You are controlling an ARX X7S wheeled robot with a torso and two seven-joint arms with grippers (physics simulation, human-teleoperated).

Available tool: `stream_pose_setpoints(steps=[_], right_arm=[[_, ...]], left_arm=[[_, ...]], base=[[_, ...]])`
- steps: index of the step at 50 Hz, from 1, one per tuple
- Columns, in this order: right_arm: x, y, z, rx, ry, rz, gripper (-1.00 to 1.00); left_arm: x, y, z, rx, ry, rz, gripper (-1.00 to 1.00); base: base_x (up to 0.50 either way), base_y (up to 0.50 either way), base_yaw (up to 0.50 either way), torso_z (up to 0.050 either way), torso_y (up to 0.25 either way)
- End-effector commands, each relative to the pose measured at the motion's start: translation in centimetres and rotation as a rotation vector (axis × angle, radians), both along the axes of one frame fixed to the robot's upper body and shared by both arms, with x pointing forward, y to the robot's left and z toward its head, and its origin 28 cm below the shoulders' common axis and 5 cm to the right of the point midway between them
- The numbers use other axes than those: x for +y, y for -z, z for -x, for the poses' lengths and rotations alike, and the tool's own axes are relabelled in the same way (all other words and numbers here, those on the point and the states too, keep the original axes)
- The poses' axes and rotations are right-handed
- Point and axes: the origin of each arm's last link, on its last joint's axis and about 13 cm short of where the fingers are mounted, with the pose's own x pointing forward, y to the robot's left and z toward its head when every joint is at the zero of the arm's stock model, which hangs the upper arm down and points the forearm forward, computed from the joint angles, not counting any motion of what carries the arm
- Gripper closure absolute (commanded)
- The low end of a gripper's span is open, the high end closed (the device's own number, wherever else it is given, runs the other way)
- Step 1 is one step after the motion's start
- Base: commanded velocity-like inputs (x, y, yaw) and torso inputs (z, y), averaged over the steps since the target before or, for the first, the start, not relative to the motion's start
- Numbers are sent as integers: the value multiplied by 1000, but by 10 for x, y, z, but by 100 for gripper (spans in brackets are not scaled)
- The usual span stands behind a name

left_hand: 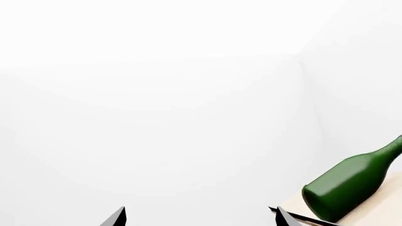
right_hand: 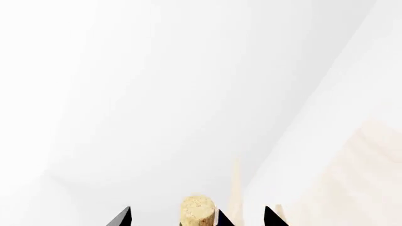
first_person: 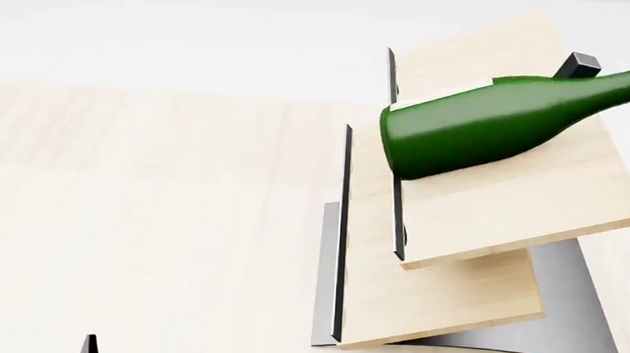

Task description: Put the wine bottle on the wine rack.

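Nearest the head camera, at the lower edge of its view, a small dark fingertip (first_person: 89, 346) pokes up over the pale wood bench (first_person: 151, 216); it sits toward the left of the view, so it looks to belong to the left arm, though too little shows to be sure.

Beyond it stands the wine rack (first_person: 470, 302): light wood slabs tilted and stacked in tiers, thin dark strips along their left edges, a curved grey metal base under them. The wine bottle (first_person: 491, 125) lies on its side across the top slab, its broad dark green bottom at the slab's left edge against the dark strip, its neck running up and off the right side of the view. A dark block shows just behind the neck near the slab's far corner; what it is cannot be told.

In the left wrist view the left hand (left_hand: 197, 217) shows only as two dark fingertips set wide apart with nothing between them, so it is spread and empty. The wine bottle (left_hand: 349, 183) lies off to one side of it on a pale wood slab (left_hand: 377, 207), apart from the fingers.

In the right wrist view the right hand (right_hand: 197, 217) also shows two dark tips spread wide. The tan cork top (right_hand: 197, 210) of the bottle sits between them, with clear gaps on both sides, so the fingers do not grip it. Behind is plain white wall, with a pale wood edge showing faintly.
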Motion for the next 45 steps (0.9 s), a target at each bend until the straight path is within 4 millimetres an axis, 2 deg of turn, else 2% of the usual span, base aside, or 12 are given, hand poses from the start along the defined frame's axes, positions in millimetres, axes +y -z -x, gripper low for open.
stream_pose_setpoints(steps=[1,9,16,20,26,29,32,36,41,45], right_arm=[[-12,3,26,-27,44,12,-100],[-17,3,41,-52,70,9,-100],[-12,4,51,-120,97,25,-100],[-4,1,61,-156,169,155,-100],[2,-3,71,-205,167,195,-100],[6,-3,75,-196,264,317,-100],[8,-4,78,-222,242,310,-100],[10,-9,85,-247,275,345,-100],[17,-20,98,-294,448,527,-100],[21,-26,107,-380,446,525,-100]], left_arm=[[-1,0,0,0,1,-3,-100],[0,1,0,0,0,-2,-100],[0,-1,0,-1,-1,-3,-100],[0,-2,0,-1,-2,-3,-100],[0,-2,1,-3,-2,-2,-100],[0,-2,1,-3,-2,-2,-100],[0,-2,1,-4,-3,0,-100],[0,-1,1,-4,-4,0,-100],[-1,-1,2,-3,1,-1,-100],[-1,-2,2,-5,0,0,-100]], base=[[0,0,0,0,0],[0,0,0,0,0],[0,0,0,0,0],[0,0,0,0,0],[0,0,0,0,0],[0,0,0,0,0],[0,0,0,0,0],[0,0,0,0,0],[0,0,0,0,0],[0,0,0,0,0]])
